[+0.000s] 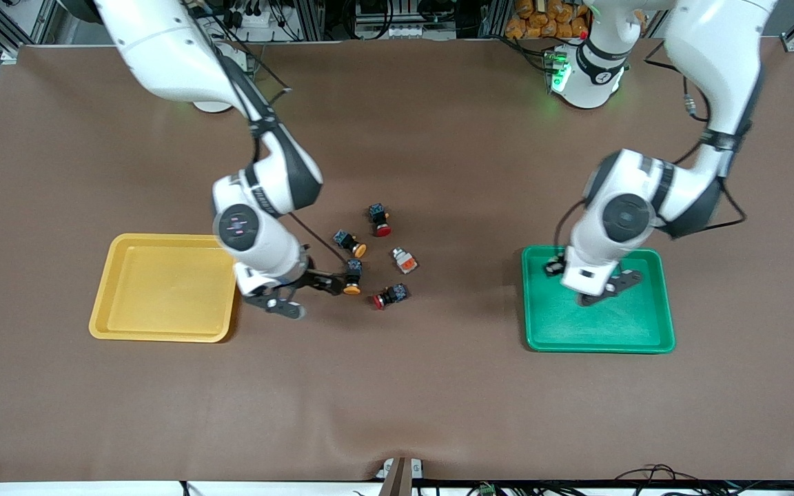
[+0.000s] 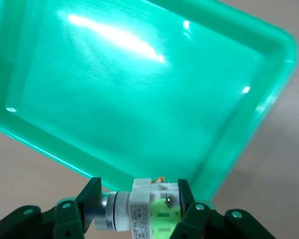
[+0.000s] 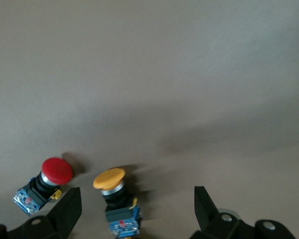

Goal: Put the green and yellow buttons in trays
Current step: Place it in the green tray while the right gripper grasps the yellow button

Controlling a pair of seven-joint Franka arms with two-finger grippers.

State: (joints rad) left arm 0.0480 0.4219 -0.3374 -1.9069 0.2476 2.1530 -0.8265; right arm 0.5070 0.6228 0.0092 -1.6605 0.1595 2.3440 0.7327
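My left gripper (image 1: 607, 288) is over the green tray (image 1: 645, 331), shut on a light-grey-bodied button with a green part (image 2: 145, 211); the tray (image 2: 139, 99) fills the left wrist view. My right gripper (image 1: 316, 296) is open beside the yellow tray (image 1: 163, 289), above a black-bodied yellow-capped button (image 1: 353, 277). In the right wrist view that button (image 3: 115, 199) lies between the open fingers of the gripper (image 3: 135, 208), untouched. A second yellow-capped button (image 1: 350, 243) and a light-grey button with an orange face (image 1: 404, 260) lie on the table nearby. The yellow tray holds nothing.
Two black-bodied red-capped buttons lie in the same cluster, one (image 1: 379, 219) farthest from the front camera, one (image 1: 389, 296) nearest, also in the right wrist view (image 3: 42, 181). Brown mat covers the table.
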